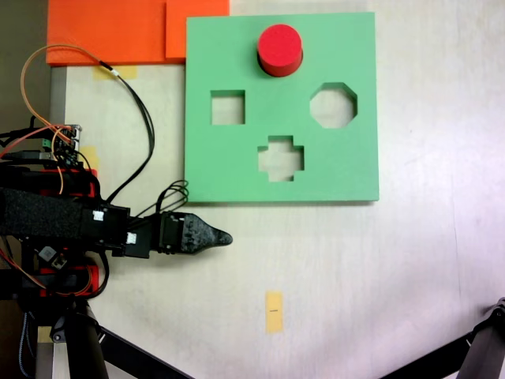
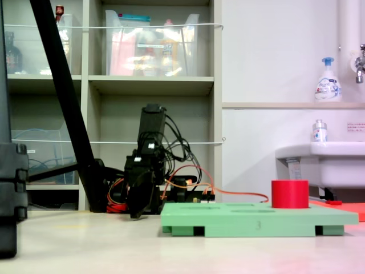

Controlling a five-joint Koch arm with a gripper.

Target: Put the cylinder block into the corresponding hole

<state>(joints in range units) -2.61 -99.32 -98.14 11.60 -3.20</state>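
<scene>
My arm (image 1: 63,221) reaches to the right in the top-down fixed view, gripper (image 1: 223,237) tapering to one tip – jaws overlap, so I can't read their state. It holds nothing.

The round cutout of the green board (image 1: 282,170) is covered by the red cylinder (image 1: 280,49). Gripper (image 1: 225,237) jaws overlap; their separation cannot be told.
</scene>
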